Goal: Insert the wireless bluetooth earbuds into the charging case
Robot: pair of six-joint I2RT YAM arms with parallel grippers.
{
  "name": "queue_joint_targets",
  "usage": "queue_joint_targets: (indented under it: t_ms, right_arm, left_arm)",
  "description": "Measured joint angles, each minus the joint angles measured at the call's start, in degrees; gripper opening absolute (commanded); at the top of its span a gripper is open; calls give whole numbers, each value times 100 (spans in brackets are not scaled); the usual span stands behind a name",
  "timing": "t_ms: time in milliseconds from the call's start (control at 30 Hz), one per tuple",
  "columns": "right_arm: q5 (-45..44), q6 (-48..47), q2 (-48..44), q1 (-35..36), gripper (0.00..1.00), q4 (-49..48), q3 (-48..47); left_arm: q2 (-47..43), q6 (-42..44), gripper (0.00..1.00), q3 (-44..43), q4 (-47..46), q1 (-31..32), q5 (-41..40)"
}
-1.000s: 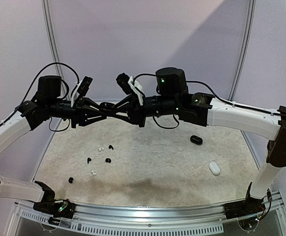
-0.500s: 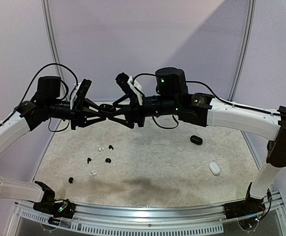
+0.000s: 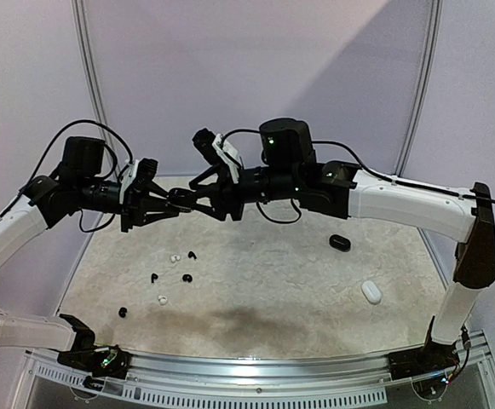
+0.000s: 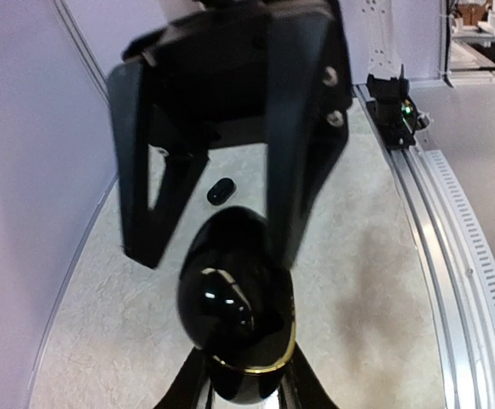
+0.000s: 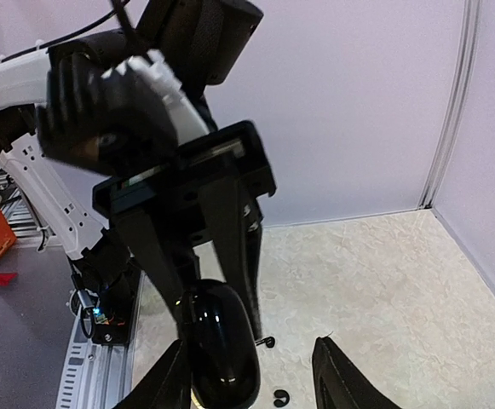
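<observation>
Holding glossy black charging case (image 4: 230,298) mid-air over tabletop (image 3: 273,281) far edge: L gripper (image 4: 245,379) jaws clamped on its base, R gripper (image 5: 254,362) jaws apart, straddling it. Earbuds (image 3: 187,278) loose twd near-left corner, none in. Risk: slick rounded shell, so R closing off-centre could twist case out, dropping it onto tabletop.

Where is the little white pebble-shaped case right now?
In the overhead view the white case lies on the table's right side, a little nearer the front edge than the black case and far from the earbuds at left.
</observation>
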State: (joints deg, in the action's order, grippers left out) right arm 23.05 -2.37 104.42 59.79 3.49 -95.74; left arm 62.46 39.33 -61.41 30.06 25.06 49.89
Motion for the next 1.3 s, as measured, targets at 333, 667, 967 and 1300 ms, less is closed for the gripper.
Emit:
queue_joint_targets:
  t_ms: [333,667,967,1300]
  right_arm:
    - [-140,131,79,-125,47,-7,-125]
    - [-251,409,146,-186,55,76,-269]
    - [-415,1012,179,-470,64,-275,-343]
    - [-219,1405,496,-485,84,-649,-505]
  left_arm:
    - [-31,457,0,0,474,20,-76]
    - [-26,-804,0,140,120,17,20]
    - [118,-2721,0,549,-769,-85,-142]
    - [131,-3324,0,608,-1119,-236,-586]
